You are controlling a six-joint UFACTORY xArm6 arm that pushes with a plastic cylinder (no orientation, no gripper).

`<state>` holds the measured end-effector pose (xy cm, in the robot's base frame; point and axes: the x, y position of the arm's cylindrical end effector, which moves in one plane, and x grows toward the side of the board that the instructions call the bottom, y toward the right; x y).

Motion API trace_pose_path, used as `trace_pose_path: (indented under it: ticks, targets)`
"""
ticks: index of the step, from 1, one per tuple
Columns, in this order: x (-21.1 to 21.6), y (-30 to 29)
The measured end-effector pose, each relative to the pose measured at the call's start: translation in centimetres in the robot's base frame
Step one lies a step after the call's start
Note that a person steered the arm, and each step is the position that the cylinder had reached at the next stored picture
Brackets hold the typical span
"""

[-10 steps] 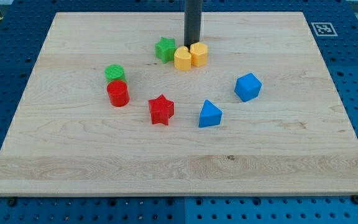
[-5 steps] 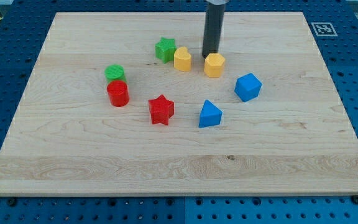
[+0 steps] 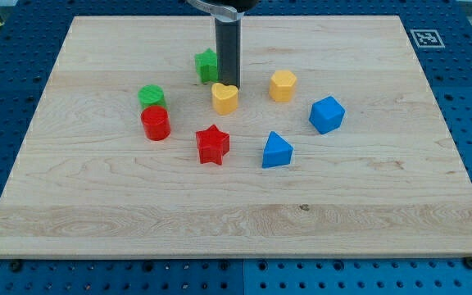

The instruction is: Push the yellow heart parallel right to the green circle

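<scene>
1. Eight blocks sit on the wooden board [image 3: 97, 213], all bunched in its upper-middle part.
2. The arm has no gripper at all, so nothing opens or closes; it just ends in a dark rod, and my tip [image 3: 226, 84] comes down right at the top edge of the yellow heart [image 3: 225, 97], touching it or near enough.
3. The yellow heart is roughly mid-board, to the view's right of the green circle [image 3: 151, 96] and at about the same height in the view, with a clear gap of bare wood between them.
4. The green circle is on the view's left of the cluster, and the red cylinder [image 3: 156, 124] sits just below it, practically touching.
5. The green star [image 3: 206, 65] is up and left of the heart, just beside the rod, which partly hides its right edge.
6. The yellow hexagon [image 3: 283, 85] is off to the heart's right, slightly higher, well apart from it.
7. The red star [image 3: 212, 144] lies below the heart, a bit to the left.
8. The blue triangle [image 3: 276, 151] is to the right of the red star, and the blue cube [image 3: 327, 115] sits up and right of that, below-right of the yellow hexagon.
9. A small black-and-white marker tag [image 3: 424, 38] is stuck on the blue table just outside the board's top-right corner.
</scene>
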<state>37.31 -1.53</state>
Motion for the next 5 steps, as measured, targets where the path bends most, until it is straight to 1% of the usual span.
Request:
trace_pose_path:
  ticks: [1,2,3,4,5]
  targets:
    - [0.4,0.0]
    - [0.3,-1.5]
    - [0.3,-6.3]
    - [0.5,-7.0]
    - [1.8,-6.5]
